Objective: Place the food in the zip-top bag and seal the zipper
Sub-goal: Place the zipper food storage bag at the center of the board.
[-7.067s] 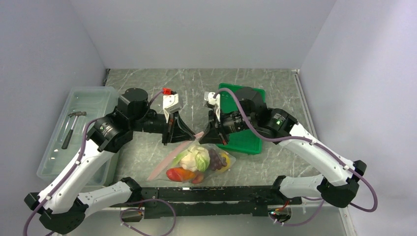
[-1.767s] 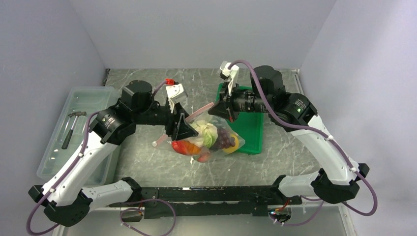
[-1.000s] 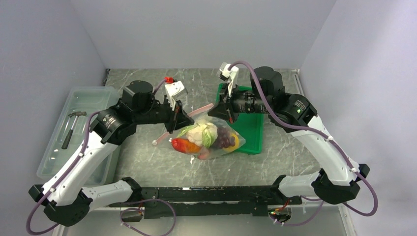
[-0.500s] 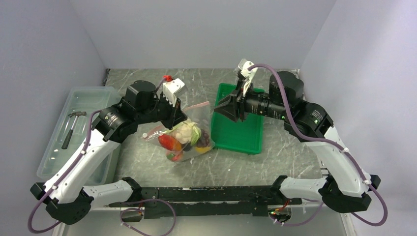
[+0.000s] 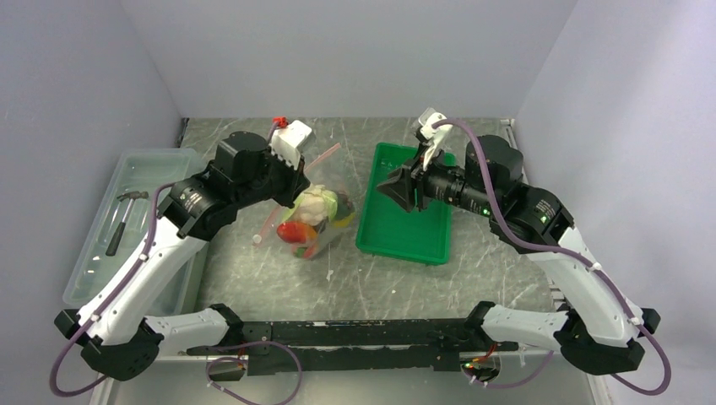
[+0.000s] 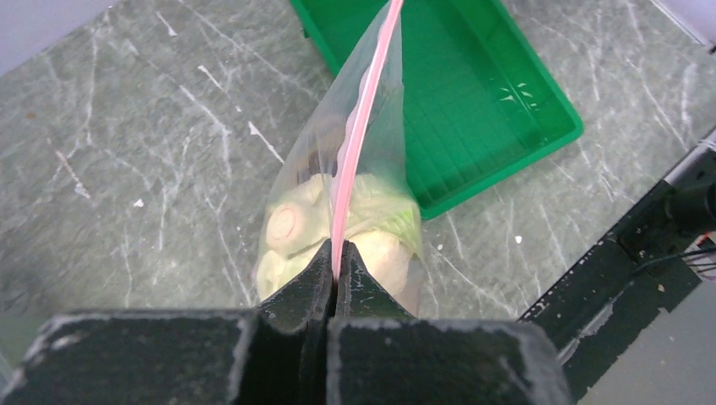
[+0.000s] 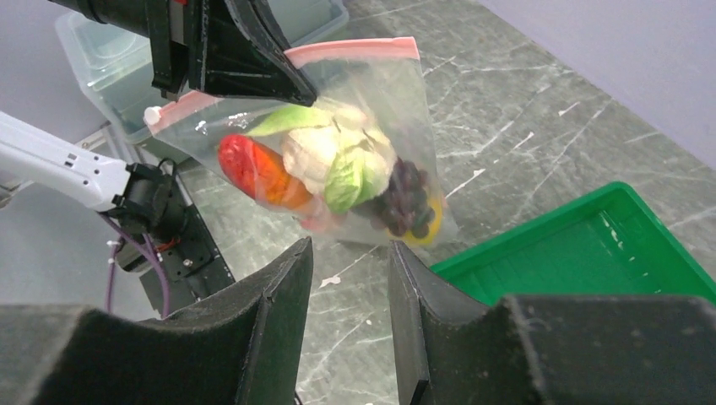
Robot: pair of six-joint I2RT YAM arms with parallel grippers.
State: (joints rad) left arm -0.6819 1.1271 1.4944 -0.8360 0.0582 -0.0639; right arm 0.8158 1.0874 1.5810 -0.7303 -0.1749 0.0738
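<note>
Left wrist view: left end effector clenched on pink zipper strip of clear food-filled plastic bag, beside green plastic tray; right end effector released.

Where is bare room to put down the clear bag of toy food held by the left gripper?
The green plastic tray is bare, though the open right gripper hangs over its far half. The grey marbled table between tray and black front rail is free too. Crowded: beside the translucent bin, under the left arm.
</note>
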